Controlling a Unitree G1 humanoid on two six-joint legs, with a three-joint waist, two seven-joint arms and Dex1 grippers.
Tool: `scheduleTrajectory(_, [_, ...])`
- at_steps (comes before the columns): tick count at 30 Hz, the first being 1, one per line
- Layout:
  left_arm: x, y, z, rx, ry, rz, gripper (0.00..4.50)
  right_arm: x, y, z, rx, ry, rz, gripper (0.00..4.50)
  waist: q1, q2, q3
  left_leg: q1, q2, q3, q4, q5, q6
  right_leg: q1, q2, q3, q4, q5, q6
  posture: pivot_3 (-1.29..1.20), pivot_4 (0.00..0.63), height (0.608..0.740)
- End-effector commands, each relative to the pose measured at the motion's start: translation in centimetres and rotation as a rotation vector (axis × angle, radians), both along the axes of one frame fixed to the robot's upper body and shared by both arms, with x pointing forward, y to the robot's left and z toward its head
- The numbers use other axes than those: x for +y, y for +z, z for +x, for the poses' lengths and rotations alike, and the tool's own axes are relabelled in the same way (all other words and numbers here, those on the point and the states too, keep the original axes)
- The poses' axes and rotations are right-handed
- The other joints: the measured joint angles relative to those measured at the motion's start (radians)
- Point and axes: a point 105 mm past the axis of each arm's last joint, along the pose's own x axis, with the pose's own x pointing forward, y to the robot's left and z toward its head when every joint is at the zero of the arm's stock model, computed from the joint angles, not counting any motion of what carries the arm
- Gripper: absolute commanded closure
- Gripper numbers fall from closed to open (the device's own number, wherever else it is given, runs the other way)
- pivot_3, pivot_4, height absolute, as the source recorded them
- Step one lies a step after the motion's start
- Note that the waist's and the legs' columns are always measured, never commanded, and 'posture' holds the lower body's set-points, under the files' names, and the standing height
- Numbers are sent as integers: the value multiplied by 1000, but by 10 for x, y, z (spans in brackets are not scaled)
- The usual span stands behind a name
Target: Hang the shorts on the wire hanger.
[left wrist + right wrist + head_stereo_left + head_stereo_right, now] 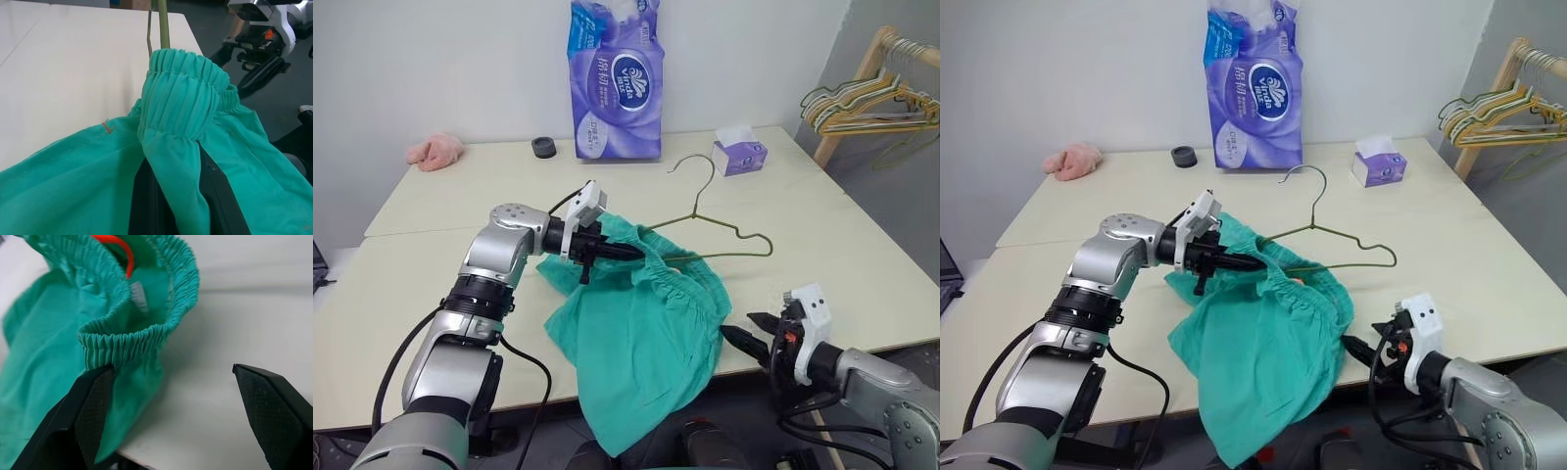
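Note:
The teal shorts (646, 333) hang from my left gripper (634, 252), which is shut on their gathered waistband and holds it up above the table. The lower part of the shorts drapes over the table's front edge. The thin wire hanger (697, 208) is held up above the table, hook pointing up, and its lower bar runs into the waistband opening. In the left wrist view the hanger wire (163, 24) comes out past the bunched waistband. My right gripper (744, 328) is open at the front edge, beside the waistband's right end (127, 340), with nothing between its fingers.
On the pale table (862, 284) a purple tissue pack (617, 78) stands at the back. Near it are a small tissue box (740, 155), a black roll (544, 147) and a pink cloth lump (434, 152). A wooden rack with several hangers (871, 103) stands at the right.

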Motion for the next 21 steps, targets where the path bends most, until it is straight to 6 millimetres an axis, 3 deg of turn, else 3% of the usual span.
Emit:
scheduleTrajectory(1, [-1,15,0,-55,-7,-20,4500,-2,13,-6,-18,15,21,370,0,0,0,0,0,0,0,0,0,0,0,0,0,0,0,-176,51,740])
scheduleTrajectory(12, [-1,16,0,-68,-13,-10,4500,5,9,-13,25,6,68,370,-2,0,0,0,0,0,0,0,0,0,0,0,0,0,0,-175,48,740])
scheduleTrajectory(19, [-1,18,0,-74,-11,-7,4500,13,-2,-4,38,-18,53,370,-3,0,0,0,0,0,0,0,0,0,0,0,0,0,0,-175,43,740])
scheduleTrajectory(21, [-1,18,0,-77,-12,-5,4500,15,-5,4,34,-36,40,750,-4,1,0,0,0,0,-1,0,0,0,0,0,0,0,0,-173,43,740])
